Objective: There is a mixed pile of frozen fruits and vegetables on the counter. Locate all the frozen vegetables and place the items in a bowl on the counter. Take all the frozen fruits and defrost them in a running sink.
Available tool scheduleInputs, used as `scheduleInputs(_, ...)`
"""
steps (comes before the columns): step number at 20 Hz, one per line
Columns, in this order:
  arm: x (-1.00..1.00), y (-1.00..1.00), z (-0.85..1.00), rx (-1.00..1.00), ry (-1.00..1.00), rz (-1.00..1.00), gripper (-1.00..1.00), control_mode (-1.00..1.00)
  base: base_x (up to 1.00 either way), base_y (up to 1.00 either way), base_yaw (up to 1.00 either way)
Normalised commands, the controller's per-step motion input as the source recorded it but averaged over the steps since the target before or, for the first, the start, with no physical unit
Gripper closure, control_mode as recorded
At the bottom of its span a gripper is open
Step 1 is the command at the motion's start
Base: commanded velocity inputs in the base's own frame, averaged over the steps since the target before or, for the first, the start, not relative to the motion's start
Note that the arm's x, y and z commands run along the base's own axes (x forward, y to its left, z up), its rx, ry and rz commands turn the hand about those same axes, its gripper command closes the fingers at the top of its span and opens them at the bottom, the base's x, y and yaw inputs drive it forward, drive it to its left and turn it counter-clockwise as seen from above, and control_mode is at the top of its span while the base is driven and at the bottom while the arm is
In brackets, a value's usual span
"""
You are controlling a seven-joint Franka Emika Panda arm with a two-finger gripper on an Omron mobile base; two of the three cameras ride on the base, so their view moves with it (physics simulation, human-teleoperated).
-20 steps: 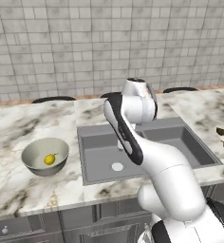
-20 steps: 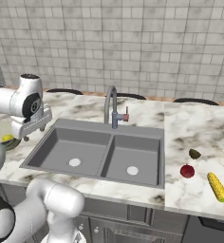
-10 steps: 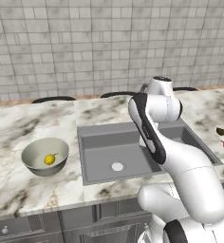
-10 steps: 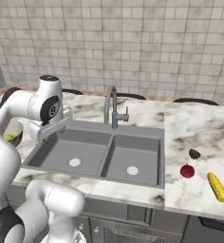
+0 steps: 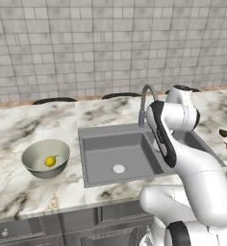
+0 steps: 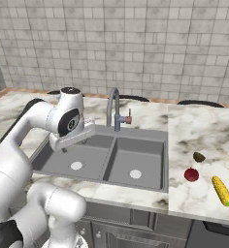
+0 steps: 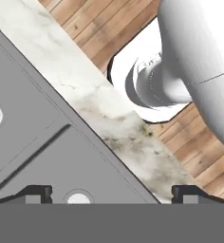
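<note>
The grey-olive bowl [image 5: 44,158] stands on the marble counter [image 5: 19,129] left of the sink [image 5: 119,153] and holds one small yellow piece [image 5: 50,161]. On the counter right of the sink lie a yellow corn cob [image 6: 222,190], a dark red round fruit [image 6: 191,174] and a small olive-brown lump [image 6: 199,156]. My gripper [image 7: 112,193] hangs open and empty above the sink's left basin [image 6: 75,160], near its front rim. The fingertips [image 7: 36,192] stand wide apart, pointing down at the basins and the counter's front strip.
A tall curved grey faucet [image 6: 114,104] rises behind the divider between the two basins, close to my forearm. A tiled wall backs the counter. Wooden floor and my own base show past the counter's front edge in the hand view.
The arm has swung right, away from the bowl side and over the sink. The gripper has stayed open and empty. The food items have not moved.
</note>
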Motion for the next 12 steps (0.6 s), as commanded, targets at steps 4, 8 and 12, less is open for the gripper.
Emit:
scheduleInputs(4, 0.14, -0.67, -0.23, 0.0, 0.0, -0.26, -1.0, -1.0, 0.0, 0.0, 0.0)
scheduleInputs(8, 0.23, -0.72, -0.11, 0.0, 0.0, -0.22, -1.0, -1.0, 0.0, 0.0, 0.0)
scheduleInputs(12, 0.16, -0.64, -0.11, 0.0, 0.01, -0.27, -1.0, -1.0, 0.0, 0.0, 0.0)
